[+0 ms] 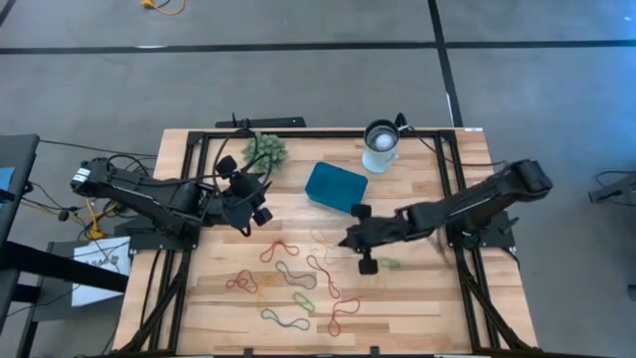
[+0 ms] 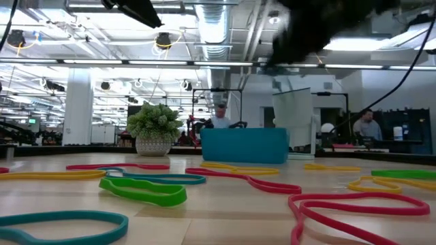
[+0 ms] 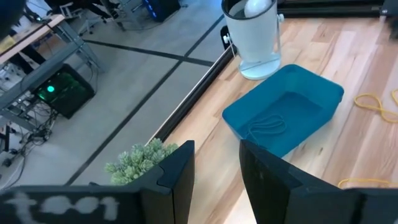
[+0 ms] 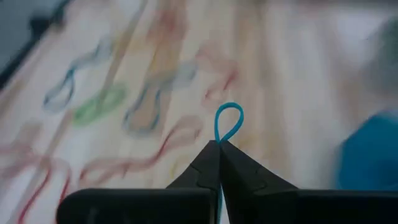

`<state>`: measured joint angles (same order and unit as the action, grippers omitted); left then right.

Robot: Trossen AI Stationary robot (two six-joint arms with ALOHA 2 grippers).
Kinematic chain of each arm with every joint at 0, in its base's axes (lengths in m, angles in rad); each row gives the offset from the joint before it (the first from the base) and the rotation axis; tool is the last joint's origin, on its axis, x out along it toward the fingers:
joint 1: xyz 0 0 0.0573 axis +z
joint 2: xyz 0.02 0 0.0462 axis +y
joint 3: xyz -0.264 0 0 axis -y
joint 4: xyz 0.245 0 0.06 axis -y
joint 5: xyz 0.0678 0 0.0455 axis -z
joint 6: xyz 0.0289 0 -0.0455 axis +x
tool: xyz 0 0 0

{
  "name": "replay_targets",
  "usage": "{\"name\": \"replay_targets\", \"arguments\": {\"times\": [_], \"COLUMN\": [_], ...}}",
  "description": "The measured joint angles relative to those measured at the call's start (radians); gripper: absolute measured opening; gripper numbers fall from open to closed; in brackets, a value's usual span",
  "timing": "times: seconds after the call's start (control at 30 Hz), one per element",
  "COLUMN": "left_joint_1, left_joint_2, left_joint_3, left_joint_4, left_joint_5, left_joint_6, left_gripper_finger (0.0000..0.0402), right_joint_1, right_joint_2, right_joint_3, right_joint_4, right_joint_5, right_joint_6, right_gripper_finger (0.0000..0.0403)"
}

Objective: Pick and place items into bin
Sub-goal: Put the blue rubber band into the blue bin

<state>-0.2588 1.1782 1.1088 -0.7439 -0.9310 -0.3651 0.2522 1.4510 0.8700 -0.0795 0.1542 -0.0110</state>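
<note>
The teal bin (image 1: 336,186) sits mid-table with bare wood around it, a white cup (image 1: 380,146) and green plant (image 1: 264,151) behind. Loose bands (image 1: 298,283) crowd the near table (image 1: 417,318). The right gripper (image 4: 219,149) hovers well above the table in front of the bin — fingers pinched on a blue band (image 4: 227,123). The left gripper (image 3: 214,165) waits by the plant, fingers apart.

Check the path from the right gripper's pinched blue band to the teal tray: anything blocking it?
Nothing visible does. The right gripper is shut on a thin blue rubber-band loop, and only bare wooden table lies between it and the shallow teal rectangular tray. The white cup stands beyond the tray.
</note>
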Motion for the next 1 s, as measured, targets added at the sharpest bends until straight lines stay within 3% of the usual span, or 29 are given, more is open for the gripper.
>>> {"name": "replay_targets", "arguments": {"times": [0.13,0.2,0.37,0.57,0.77,1.0], "left_joint_1": [0.0,0.0,0.0,0.0,0.0,0.0], "left_joint_2": [0.0,0.0,0.0,0.0,0.0,0.0], "left_joint_3": [0.0,0.0,0.0,0.0,0.0,0.0], "left_joint_4": [0.002,0.001,0.001,-0.004,-0.011,-0.036], "left_joint_5": [0.0,0.0,0.0,0.0,0.0,0.007], "left_joint_6": [-0.021,-0.024,-0.024,-0.042,-0.042,-0.043], "left_gripper_finger": [0.0119,0.0119,0.0119,0.0119,0.0119,0.0119], "right_joint_1": [-0.071,-0.128,-0.303,-0.447,-0.469,-0.469], "right_joint_2": [-0.088,-0.116,-0.118,0.026,0.219,0.344], "right_joint_3": [0.048,0.071,0.077,0.073,0.074,0.075], "right_joint_4": [0.0,0.034,0.169,0.204,0.406,0.467], "right_joint_5": [0.127,0.131,-0.068,-0.104,-0.095,0.011], "right_joint_6": [-0.123,-0.179,-0.181,-0.17,-0.179,-0.183], "right_gripper_finger": [0.0001,0.0001,0.0001,0.0,0.0,0.0]}}
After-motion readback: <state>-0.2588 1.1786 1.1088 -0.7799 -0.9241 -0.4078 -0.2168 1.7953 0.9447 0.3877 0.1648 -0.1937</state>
